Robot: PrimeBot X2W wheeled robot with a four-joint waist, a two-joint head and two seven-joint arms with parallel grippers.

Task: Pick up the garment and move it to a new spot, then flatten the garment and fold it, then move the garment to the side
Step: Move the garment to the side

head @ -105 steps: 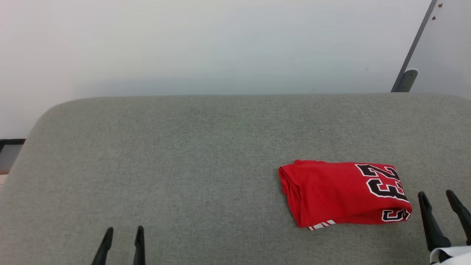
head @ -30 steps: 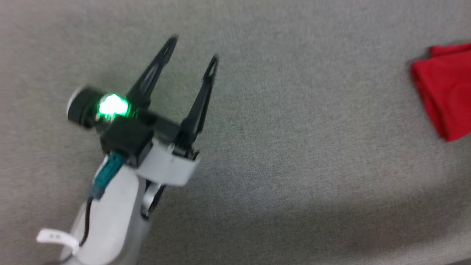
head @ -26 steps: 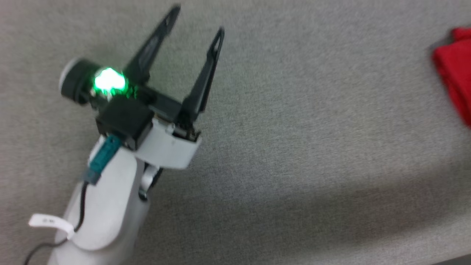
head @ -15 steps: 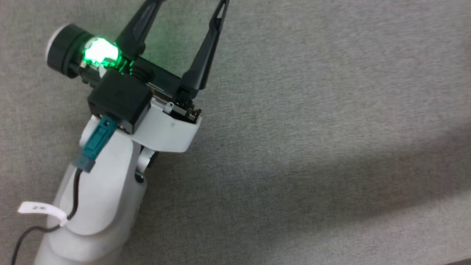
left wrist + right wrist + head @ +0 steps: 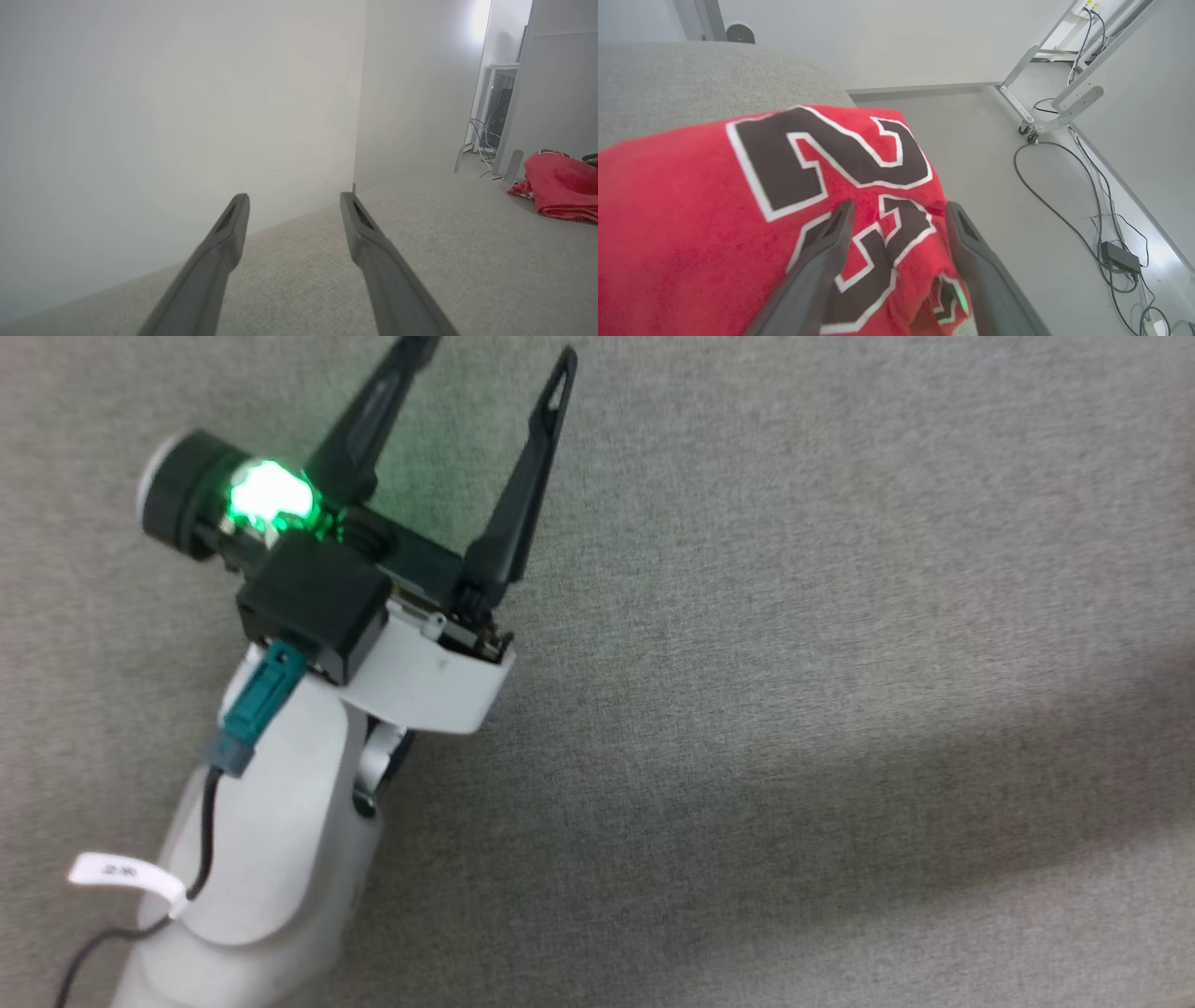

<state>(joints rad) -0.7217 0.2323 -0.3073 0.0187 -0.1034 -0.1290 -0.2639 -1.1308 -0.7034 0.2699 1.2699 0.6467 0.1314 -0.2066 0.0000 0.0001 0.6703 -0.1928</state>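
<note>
Head view looks down on a grey padded surface [image 5: 840, 616], with the left gripper [image 5: 493, 350] at eleven o'clock, jaws wide and empty. Right wrist view: the garment [image 5: 691, 210], red and folded with its black number [image 5: 822, 154] uppermost, lies at the surface's edge, toward nine o'clock. The right gripper [image 5: 900, 205] hovers over the number at six o'clock, jaws wide, pinching nothing. The first step, picking it up, looks barely begun. Next, the gripper should close on the cloth.
</note>
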